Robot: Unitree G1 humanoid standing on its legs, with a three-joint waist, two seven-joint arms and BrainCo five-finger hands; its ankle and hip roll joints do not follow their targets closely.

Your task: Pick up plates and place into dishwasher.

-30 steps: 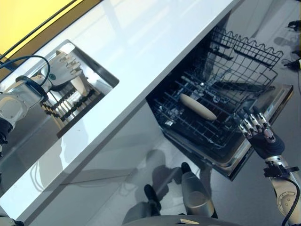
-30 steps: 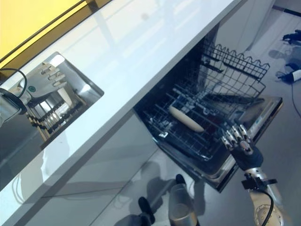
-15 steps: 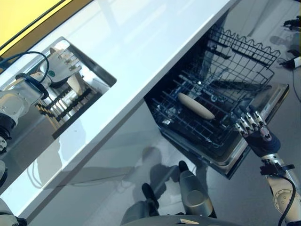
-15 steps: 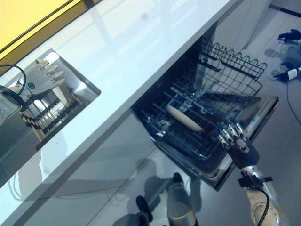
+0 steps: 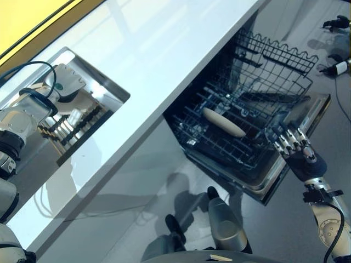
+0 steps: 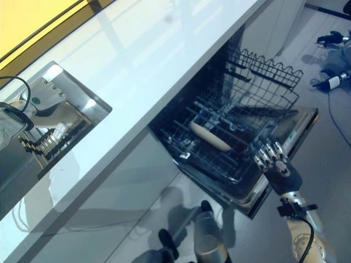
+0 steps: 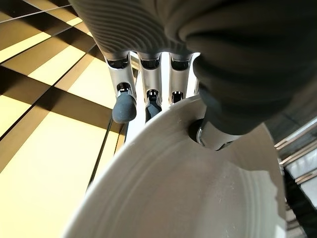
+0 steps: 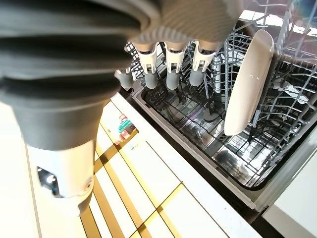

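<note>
A plate point(image 7: 198, 198) is pinched between thumb and fingers point(image 7: 124, 106) of the left robot hand point(image 5: 64, 86) down in the sink point(image 5: 112, 90), another plate point(image 8: 247, 84) is stood upright in the dishwasher rack point(image 5: 263, 82), and the right robot hand point(image 5: 296, 150) is held loosely open, empty, by the door point(image 5: 315, 109).

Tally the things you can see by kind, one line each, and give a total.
Plates: 2, one gripped by the left hand at the sink (plate in hand), one upright in the dishwasher rack (racked plate)
Sinks: 1
Dishwasher racks: 1
Robot hands: 2, the right hand empty
Total: 6
</note>
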